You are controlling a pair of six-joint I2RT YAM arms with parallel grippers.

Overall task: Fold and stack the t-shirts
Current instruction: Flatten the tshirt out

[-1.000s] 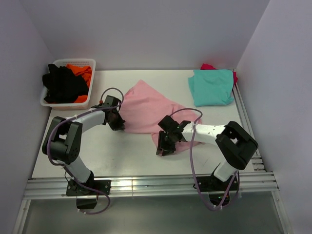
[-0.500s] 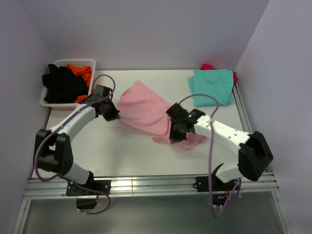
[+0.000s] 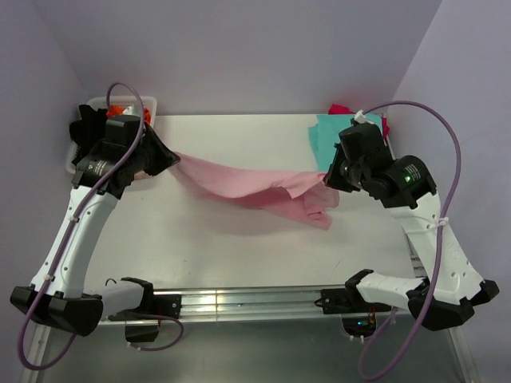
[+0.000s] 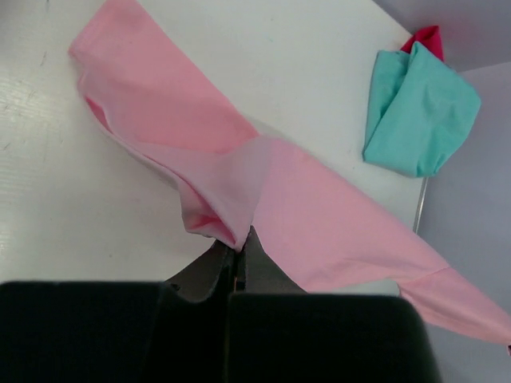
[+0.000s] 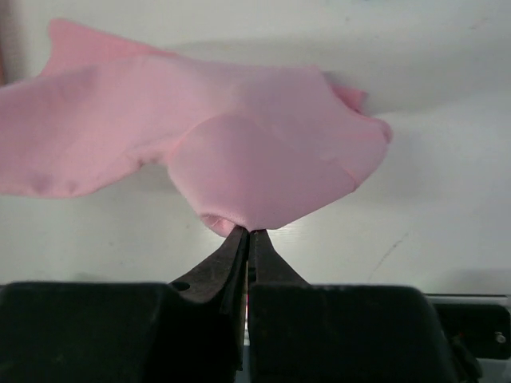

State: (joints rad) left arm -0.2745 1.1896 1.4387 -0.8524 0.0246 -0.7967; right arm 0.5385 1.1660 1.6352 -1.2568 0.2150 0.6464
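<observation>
The light pink t-shirt (image 3: 255, 186) hangs stretched above the table between both grippers; it also shows in the left wrist view (image 4: 239, 167) and the right wrist view (image 5: 239, 152). My left gripper (image 3: 173, 158) is shut on its left end (image 4: 237, 243). My right gripper (image 3: 327, 177) is shut on its right end (image 5: 247, 231). The shirt's middle sags, with a loose fold drooping at lower right. A folded teal t-shirt (image 3: 323, 136) lies at the back right on a magenta t-shirt (image 3: 342, 109). A black t-shirt (image 3: 84, 132) and an orange t-shirt (image 3: 120, 109) sit in the basket, mostly hidden by my left arm.
The white plastic basket (image 3: 152, 104) stands at the back left corner. The table (image 3: 239, 247) is bounded by pale lavender-grey walls at back and sides. Metal rails run along the near edge. Purple cables loop above both arms.
Both grippers have risen and moved apart, the left towards the basket and the right towards the teal shirt. The pink shirt went from lying bunched on the table to being stretched in the air.
</observation>
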